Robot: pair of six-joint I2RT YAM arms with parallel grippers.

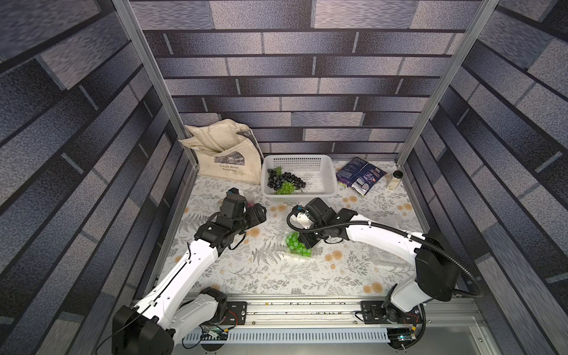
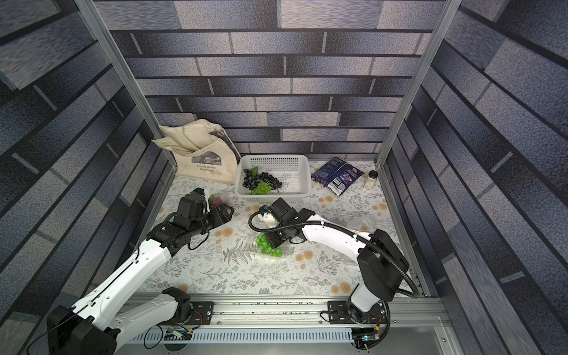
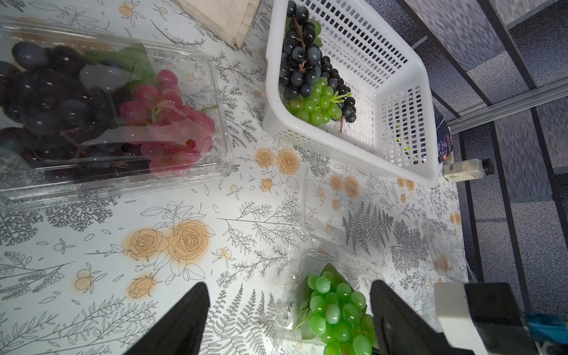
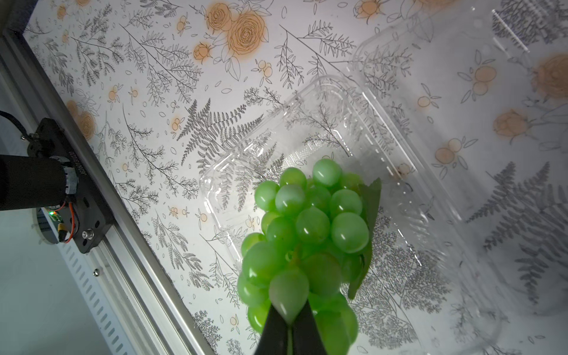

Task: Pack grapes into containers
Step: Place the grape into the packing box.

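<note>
My right gripper (image 4: pixel 289 319) is shut on a bright green bunch of grapes (image 4: pixel 307 227) and holds it just over an open, empty clear container (image 4: pixel 276 147) at mid-table (image 1: pixel 295 256). Its lid (image 4: pixel 445 76) lies flat beside it. My left gripper (image 3: pixel 289 289) stands open and empty over the cloth to the left (image 1: pixel 261 212). Beside it sits a second clear container (image 3: pixel 215 92) with dark grapes (image 3: pixel 52 101) and red grapes (image 3: pixel 166 113). A dark bunch (image 1: pixel 284 179) and a green bunch (image 1: pixel 285 188) lie in the white basket (image 1: pixel 298 157).
A third clear container (image 1: pixel 385 256) sits under my right arm. At the back stand a cloth tote bag (image 1: pixel 227 156), a dark snack packet (image 1: pixel 359 175) and a small bottle (image 1: pixel 395 179). The metal rail (image 1: pixel 307 307) bounds the front and patterned walls close the sides.
</note>
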